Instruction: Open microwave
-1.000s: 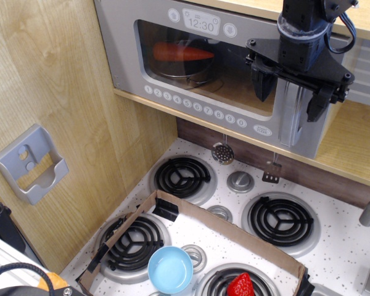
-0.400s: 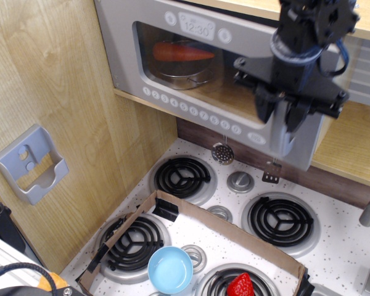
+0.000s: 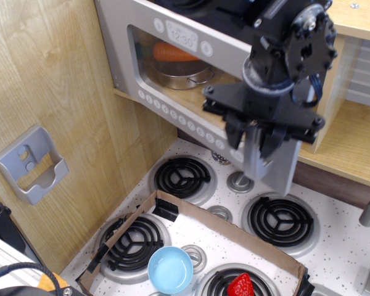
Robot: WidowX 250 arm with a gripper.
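Microwave-opening plays out above a toy stove whose nearest things sit along the bottom of the frame: a light blue bowl (image 3: 170, 269) at lower centre, a red strawberry (image 3: 240, 285) just right of it on a burner, and a low cardboard strip (image 3: 222, 226) fencing both in. Beyond that come the black coil burners (image 3: 182, 175) on the speckled white stovetop (image 3: 342, 246), and at the left edge a grey wall holder (image 3: 31, 162) on the wood panel. Higher and farther back, filling the top of the frame from upper left to centre right, is the microwave (image 3: 142, 37), with its silver-grey door (image 3: 191, 117) angled out toward the camera, a row of round white buttons along its lower edge and a clock display at the top. Through the dark window a metal pot (image 3: 176, 74) with a carrot (image 3: 172, 52) on it shows inside. The gripper (image 3: 263, 139), at centre right, has its black fingers clenched around the chunky vertical handle (image 3: 271, 163) at the door's free end. By my reading the step in hand is the pull itself, with the door partly swung out. The next move calls for keeping that clasp and following the door's arc around its left hinge, drawing toward the lower left until the opening is wide
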